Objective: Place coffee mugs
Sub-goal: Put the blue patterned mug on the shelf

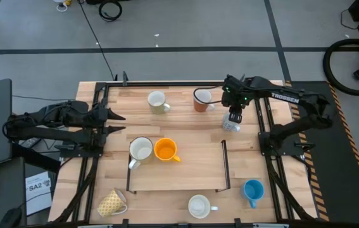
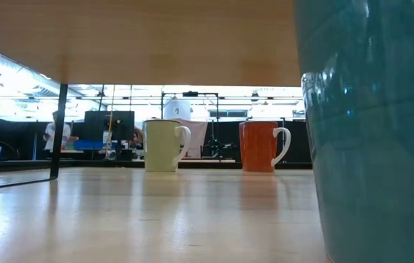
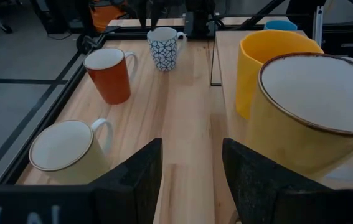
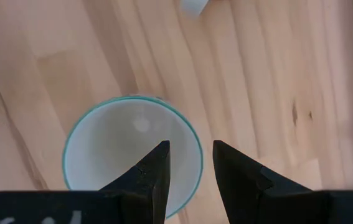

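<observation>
A white mug with a blue pattern (image 1: 231, 126) stands on the table at the far right, its white inside ringed by a teal rim (image 4: 132, 155). My right gripper (image 4: 192, 146) points down over it, open, also seen from above (image 1: 233, 116). One finger is over the mug's inside and the other outside its rim. My left gripper (image 3: 192, 168) waits open at the table's left (image 1: 117, 121), holding nothing. A cream mug (image 1: 157, 101) and a reddish-brown mug (image 1: 202, 99) stand at the far edge. My right gripper comes from above with its fingers on either side of the patterned mug's rim (image 4: 198, 163). Whether either finger touches the rim I cannot tell. The mug stands upright on the table (image 3: 165, 48).
A wooden shelf on black wire legs stands mid-table. A white mug (image 1: 140, 149) and an orange mug (image 1: 165, 150) stand at its far left. Along the near edge are a yellow patterned mug (image 1: 112, 202), a white mug (image 1: 199, 206) and a blue mug (image 1: 252, 190).
</observation>
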Motion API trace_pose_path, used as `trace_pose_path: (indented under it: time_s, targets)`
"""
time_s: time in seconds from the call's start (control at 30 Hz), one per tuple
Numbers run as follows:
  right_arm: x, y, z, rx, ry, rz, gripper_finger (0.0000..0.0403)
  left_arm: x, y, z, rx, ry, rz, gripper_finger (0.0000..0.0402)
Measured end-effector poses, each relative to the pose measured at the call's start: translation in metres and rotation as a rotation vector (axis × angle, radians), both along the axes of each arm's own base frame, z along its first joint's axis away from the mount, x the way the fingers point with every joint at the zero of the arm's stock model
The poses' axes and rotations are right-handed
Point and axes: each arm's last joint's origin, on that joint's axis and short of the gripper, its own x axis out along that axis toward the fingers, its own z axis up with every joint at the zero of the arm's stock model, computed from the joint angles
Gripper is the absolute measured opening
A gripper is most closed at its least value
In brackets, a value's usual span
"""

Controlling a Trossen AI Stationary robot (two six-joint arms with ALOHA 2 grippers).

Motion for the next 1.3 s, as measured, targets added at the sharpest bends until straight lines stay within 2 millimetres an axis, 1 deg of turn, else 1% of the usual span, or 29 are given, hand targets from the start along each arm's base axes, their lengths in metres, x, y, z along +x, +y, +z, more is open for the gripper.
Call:
trace_pose_path:
  time_s: [0.5, 0.77, 0.83, 0.9, 1.1, 1.23, 1.3]
  targets:
    - [0.012, -0.008, -0.023, 0.052, 0.094, 0.011, 0.0128, 0.000, 0.000, 0.000, 0.000, 0.000, 0.000, 0.0173]
    - [0.015, -0.010, -0.030, 0.071, 0.128, 0.012, 0.0124, 0.000, 0.000, 0.000, -0.001, 0.001, 0.000, 0.0173]
    - [0.016, -0.009, -0.031, 0.074, 0.131, 0.002, 0.0114, 0.000, 0.000, 0.000, -0.001, 0.001, 0.000, 0.0173]
    - [0.017, -0.009, -0.031, 0.076, 0.129, -0.003, 0.0096, 0.000, 0.000, 0.000, -0.001, 0.000, 0.000, 0.0173]
    - [0.017, -0.007, -0.030, 0.092, 0.123, 0.000, 0.0022, 0.000, 0.000, 0.000, -0.001, 0.001, 0.000, 0.0173]
    - [0.017, -0.007, -0.030, 0.094, 0.122, -0.018, 0.0023, 0.000, 0.000, 0.000, -0.001, 0.001, 0.000, 0.0173]
    - [0.017, -0.006, -0.030, 0.100, 0.126, -0.033, 0.0030, 0.000, 0.000, 0.000, -0.001, 0.001, 0.000, 0.0173]
